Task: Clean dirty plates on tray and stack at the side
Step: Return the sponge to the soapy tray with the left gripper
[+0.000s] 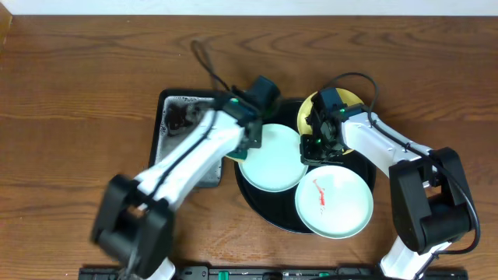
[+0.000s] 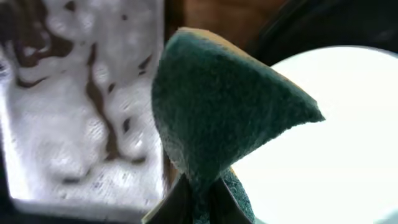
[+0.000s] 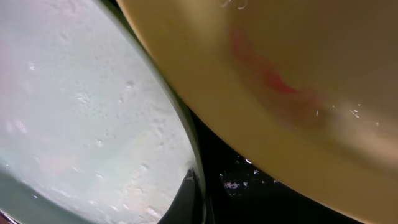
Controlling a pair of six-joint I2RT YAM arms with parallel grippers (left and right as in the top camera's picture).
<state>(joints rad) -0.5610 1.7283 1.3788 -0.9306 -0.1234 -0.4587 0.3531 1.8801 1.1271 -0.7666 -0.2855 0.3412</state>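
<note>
The left hand [image 1: 250, 145] is clenching a green sponge [image 2: 230, 106] beside a mint plate [image 1: 271, 162]. All plates [image 1: 336, 204] are sitting on the tray [image 1: 261, 208], toward the tabletop's [image 1: 78, 93] near edge. The right hand's [image 1: 315, 145] grip: cannot tell.

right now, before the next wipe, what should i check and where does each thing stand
1. Sponge secure in the left gripper: ok, pinched between the fingers.
2. Sponge centred over the middle mint plate: not ok, it hangs at the plate's edge beside the soapy tray.
3. Right gripper steadying a plate: cannot tell, its jaws are hidden.
4. Yellow plate clean: not ok, red smear on it.
5. Front mint plate clean: not ok, red smear across the middle.
</note>
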